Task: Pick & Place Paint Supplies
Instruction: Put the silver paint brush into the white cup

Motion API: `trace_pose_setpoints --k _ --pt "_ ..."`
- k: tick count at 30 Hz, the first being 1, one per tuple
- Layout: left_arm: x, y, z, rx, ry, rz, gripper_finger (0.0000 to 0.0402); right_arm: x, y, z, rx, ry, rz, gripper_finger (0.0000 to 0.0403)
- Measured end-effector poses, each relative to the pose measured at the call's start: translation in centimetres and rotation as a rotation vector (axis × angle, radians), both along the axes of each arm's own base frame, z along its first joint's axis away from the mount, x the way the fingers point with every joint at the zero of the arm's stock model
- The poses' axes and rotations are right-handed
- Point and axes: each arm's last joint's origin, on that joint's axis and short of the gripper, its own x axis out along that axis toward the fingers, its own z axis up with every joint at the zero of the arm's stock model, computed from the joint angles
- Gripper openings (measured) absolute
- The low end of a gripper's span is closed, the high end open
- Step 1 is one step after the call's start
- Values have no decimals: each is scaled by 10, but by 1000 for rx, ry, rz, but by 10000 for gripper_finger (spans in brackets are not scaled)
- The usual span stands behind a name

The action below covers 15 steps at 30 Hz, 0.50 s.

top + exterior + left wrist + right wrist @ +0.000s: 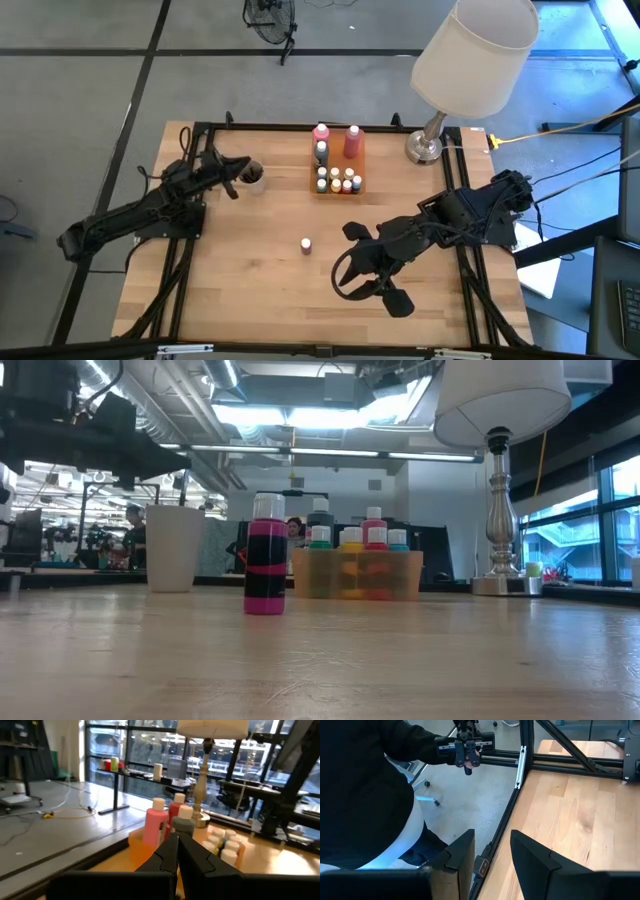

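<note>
A lone small bottle (306, 244) stands on bare worktop (250, 290), open on every side. Behind it, a tray (338, 178) crowded with bottles blocks the back centre; a lamp (462, 70) overhangs the corner beside the tray.

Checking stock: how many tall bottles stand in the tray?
3: pink bottle back left, red bottle back right, grey bottle just before the pink one; none seem hidden.

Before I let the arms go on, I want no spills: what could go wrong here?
The small pink bottle with a white cap stands alone on the wooden table, so a sweep by the open right end effector might topple it. The shut left end effector sits beside the white cup and could knock it. The orange tray is crowded, so placing may jostle its neighbours.
</note>
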Motion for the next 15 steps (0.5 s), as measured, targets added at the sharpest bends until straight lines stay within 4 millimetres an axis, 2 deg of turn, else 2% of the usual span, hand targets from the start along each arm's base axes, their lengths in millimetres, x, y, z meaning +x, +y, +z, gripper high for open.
trace_pose_setpoints --k 9,15 --pt "1 -1 0 -27 -10 -52 9 2 -4 0 2 5 1 128" --pt "1 -1 -4 -99 -15 -52 61 2 -3 0 0 3 4 128"
